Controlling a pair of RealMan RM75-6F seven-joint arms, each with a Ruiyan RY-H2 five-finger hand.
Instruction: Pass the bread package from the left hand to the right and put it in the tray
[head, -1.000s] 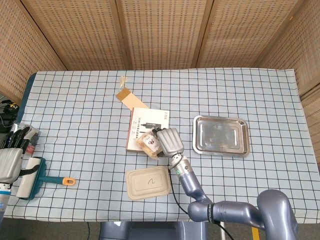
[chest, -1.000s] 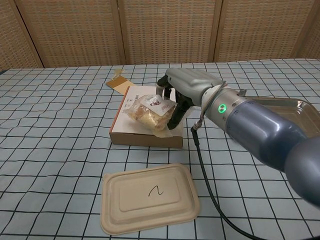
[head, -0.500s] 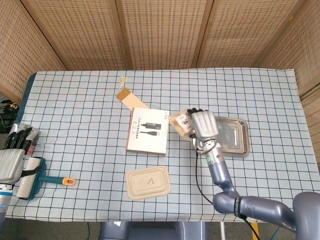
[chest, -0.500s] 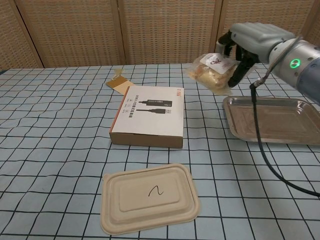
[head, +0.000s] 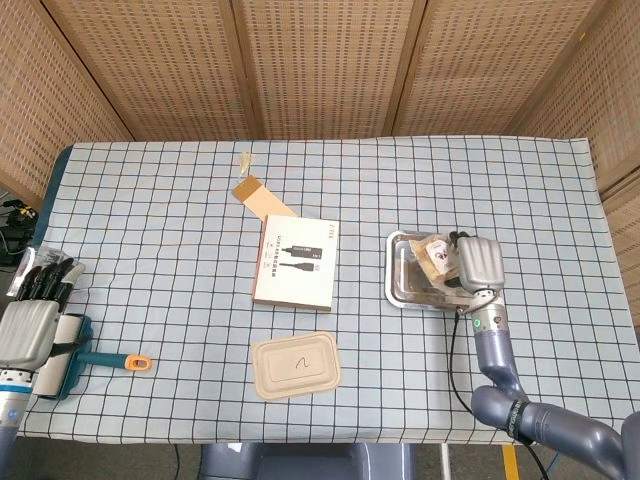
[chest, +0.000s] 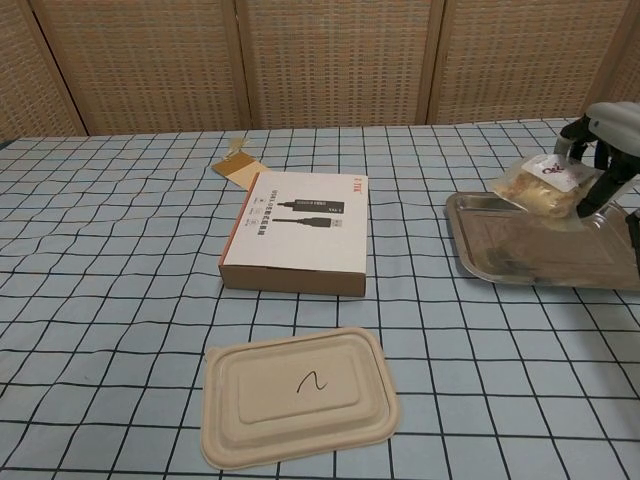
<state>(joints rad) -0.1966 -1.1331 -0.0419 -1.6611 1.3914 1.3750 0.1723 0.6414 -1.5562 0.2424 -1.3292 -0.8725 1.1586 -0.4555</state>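
Observation:
My right hand (head: 477, 264) (chest: 603, 158) grips the bread package (head: 437, 257) (chest: 542, 187), a clear bag of bread with a white label. It holds the package just above the steel tray (head: 410, 288) (chest: 505, 255), over the tray's middle. Whether the package touches the tray floor I cannot tell. My left hand (head: 32, 312) sits far off at the table's left edge, empty, fingers stretched out and apart; the chest view does not show it.
A flat white box (head: 296, 262) (chest: 300, 231) lies mid-table, with a beige lid (head: 295, 365) (chest: 297, 393) in front of it. A brown card (head: 261, 199) (chest: 240, 168) lies behind the box. A teal brush with an orange-tipped handle (head: 92, 358) rests by my left hand.
My right hand lifted the bread package off the white box and carried it rightward, down over the tray. The left hand has stayed in place.

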